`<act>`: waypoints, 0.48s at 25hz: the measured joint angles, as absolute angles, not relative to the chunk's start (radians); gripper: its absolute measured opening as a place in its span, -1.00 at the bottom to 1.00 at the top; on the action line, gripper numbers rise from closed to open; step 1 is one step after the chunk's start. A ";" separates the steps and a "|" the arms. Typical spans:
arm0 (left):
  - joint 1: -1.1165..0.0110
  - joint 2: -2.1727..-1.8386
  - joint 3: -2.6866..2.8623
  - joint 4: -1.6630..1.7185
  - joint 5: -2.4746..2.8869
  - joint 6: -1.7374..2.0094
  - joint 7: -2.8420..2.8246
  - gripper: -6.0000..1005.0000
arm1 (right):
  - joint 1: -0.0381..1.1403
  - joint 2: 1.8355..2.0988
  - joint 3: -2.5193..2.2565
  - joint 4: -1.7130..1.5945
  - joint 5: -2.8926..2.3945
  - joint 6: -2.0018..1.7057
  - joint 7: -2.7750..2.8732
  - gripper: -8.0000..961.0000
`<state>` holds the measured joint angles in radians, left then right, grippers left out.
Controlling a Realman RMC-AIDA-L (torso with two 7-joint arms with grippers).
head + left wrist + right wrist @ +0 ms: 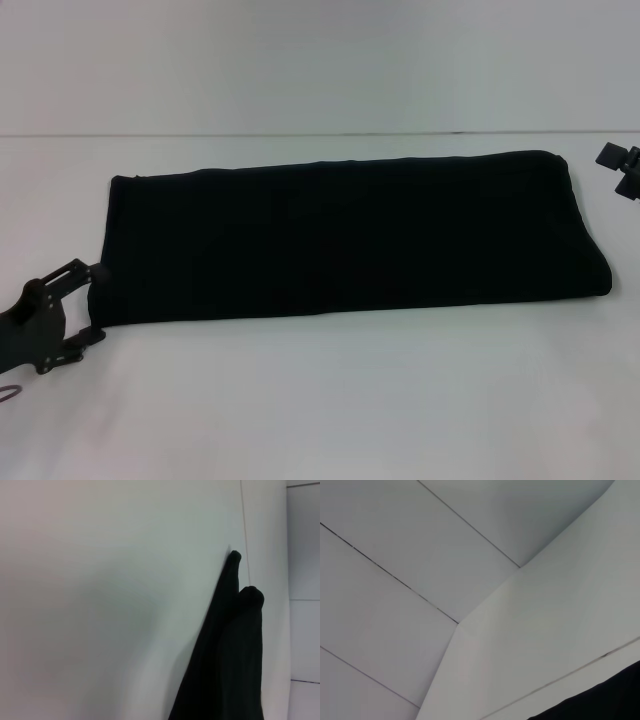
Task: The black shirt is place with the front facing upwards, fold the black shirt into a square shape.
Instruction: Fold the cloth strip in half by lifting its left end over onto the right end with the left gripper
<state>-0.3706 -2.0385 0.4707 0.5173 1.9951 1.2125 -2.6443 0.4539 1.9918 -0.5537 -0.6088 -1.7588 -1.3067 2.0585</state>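
The black shirt [350, 235] lies flat on the white table [320, 400], folded into a long band running left to right; no print shows. My left gripper [95, 302] sits at the band's near left corner, open, its fingertips [92, 268] right at the cloth edge with nothing pinched. My right gripper [622, 170] is at the far right edge of the head view, just beyond the band's right end, open and apart from the cloth. The left wrist view shows a dark edge of the shirt [225, 655]; the right wrist view shows a corner of the shirt [610, 697].
White tabletop surrounds the shirt on all sides. The table's back edge [320, 134] meets a pale wall behind. Panel seams [390, 572] cross the right wrist view.
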 joint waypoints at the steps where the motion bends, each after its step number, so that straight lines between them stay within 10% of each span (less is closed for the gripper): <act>1: -0.373 -2.038 0.471 0.515 1.996 1.211 -2.644 0.86 | 0.454 1.992 -0.554 -0.609 -1.759 -1.306 2.059 0.98; 12: -0.470 -2.038 0.487 0.490 2.020 1.153 -2.626 0.86 | 0.454 1.992 -0.553 -0.596 -1.759 -1.303 2.046 0.97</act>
